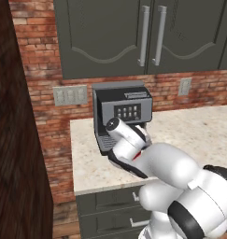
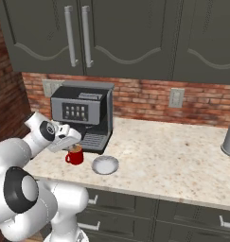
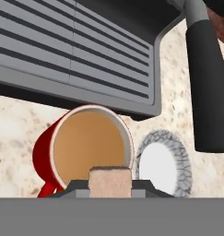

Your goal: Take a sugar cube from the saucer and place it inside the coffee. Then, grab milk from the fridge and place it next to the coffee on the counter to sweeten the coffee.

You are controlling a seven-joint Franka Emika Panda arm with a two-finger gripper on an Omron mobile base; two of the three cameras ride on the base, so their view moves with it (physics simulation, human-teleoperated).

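Sugar cube is pinched between the closed fingertips of the gripper, held directly above the open mouth of the red coffee mug, which is filled with light brown liquid. Mug stands on the beige counter just in front of the coffee machine; the grey saucer lies just beside the mug, on the side away from the brick side wall.
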